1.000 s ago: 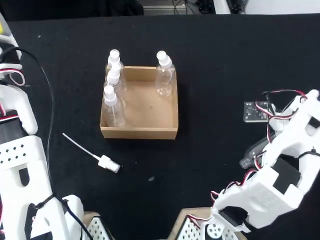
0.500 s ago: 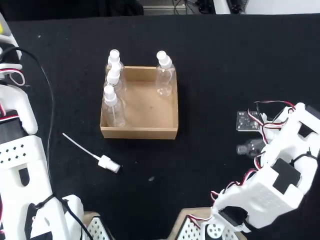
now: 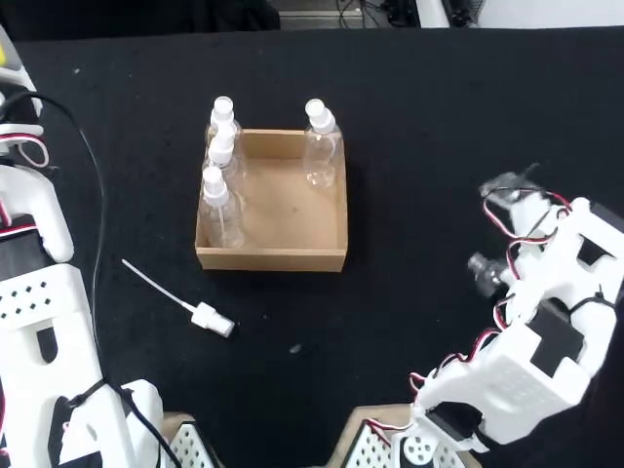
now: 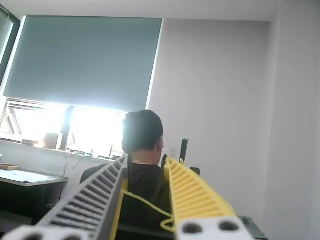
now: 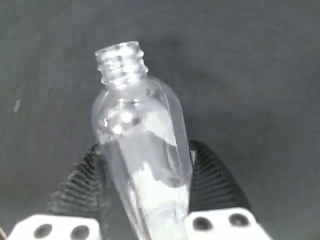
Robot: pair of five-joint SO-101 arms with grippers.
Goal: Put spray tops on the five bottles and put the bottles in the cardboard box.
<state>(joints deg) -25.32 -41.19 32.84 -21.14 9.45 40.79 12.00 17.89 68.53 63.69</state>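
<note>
Open bottle [image 5: 132,130]: lying on the black table [image 3: 439,97], without a spray top, threaded neck pointing away from the wrist camera; showing in the high view [image 3: 483,273] well to the right of the cardboard box.
Right gripper [image 5: 145,150]: pinching the open bottle around its body, one dark finger pressing on each side; sitting in the high view [image 3: 507,278] at the right edge of the table.
Loose spray top [image 3: 212,318]: lying flat on the table, near the front left corner of the box but not touching it, thin tube trailing away to the far left.
Cardboard box [image 3: 273,258]: standing open near the table centre.
Three capped bottles [image 3: 222,156]: standing upright in a row along the left wall of the box.
Fourth capped bottle [image 3: 320,146]: standing upright in the far right corner of the box.
Left gripper [image 4: 146,161]: pointing up into the room, fingers spread slightly, gripping nothing.
Left arm [image 3: 39,322]: sitting at the left edge of the table, apart from the box.
</note>
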